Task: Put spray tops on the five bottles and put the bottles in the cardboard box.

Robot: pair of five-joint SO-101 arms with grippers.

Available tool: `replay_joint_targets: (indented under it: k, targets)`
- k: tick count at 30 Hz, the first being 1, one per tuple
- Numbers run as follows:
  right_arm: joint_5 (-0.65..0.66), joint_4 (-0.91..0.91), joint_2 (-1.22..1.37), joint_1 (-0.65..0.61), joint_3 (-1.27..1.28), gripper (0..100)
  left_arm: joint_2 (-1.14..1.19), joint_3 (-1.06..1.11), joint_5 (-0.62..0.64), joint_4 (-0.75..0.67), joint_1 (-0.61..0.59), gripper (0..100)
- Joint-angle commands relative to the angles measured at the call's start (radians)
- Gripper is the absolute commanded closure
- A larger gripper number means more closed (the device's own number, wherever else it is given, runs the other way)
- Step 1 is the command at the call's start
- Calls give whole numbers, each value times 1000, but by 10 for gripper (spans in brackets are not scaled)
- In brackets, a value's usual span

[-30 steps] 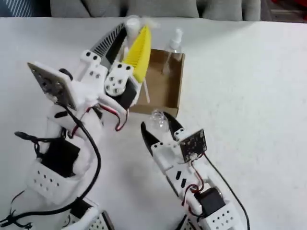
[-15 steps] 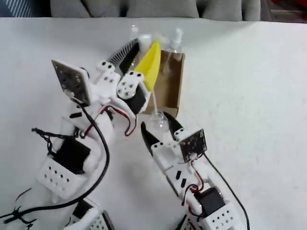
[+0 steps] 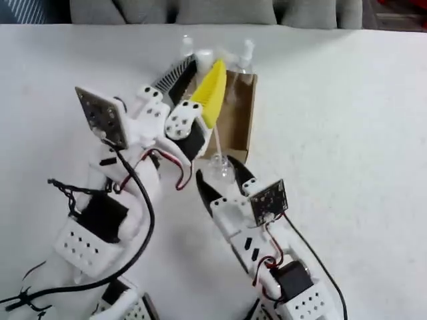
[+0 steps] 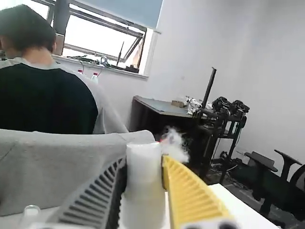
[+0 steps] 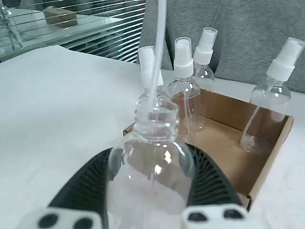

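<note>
The right gripper (image 3: 221, 175) is clamped on one open bottle (image 5: 151, 162), upright just near of the cardboard box (image 3: 248, 120). Above, the left gripper (image 3: 205, 63) is closed on one spray top (image 4: 142, 186), its tube (image 5: 157, 52) entering the bottle's neck. Four capped bottles (image 5: 183, 88) stand in the box.

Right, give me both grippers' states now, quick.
Left gripper: shut on the white plastic spray top.
Right gripper: shut on the clear round plastic bottle.

White plastic shells (image 3: 73, 250), black servos (image 3: 100, 217), red and black cables (image 3: 137, 220), bare circuit boards (image 3: 268, 200). Left tool (image 3: 203, 63) had yellow and ribbed black jaws; right tool (image 3: 218, 170) had black jaws.
</note>
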Motion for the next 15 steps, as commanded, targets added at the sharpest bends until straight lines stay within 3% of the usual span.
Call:
replay_joint_targets:
  k: [1, 9, 15]
  targets:
    - [-11, 4, -13, 1, 6, 983, -5, 41, 5, -91, 5, 980]
    - [-11, 4, -13, 2, 6, 983, -8, 147, 5, -97, 12, 980]
    - [-11, 4, -13, 1, 6, 983, -139, 201, 6, -97, 15, 980]
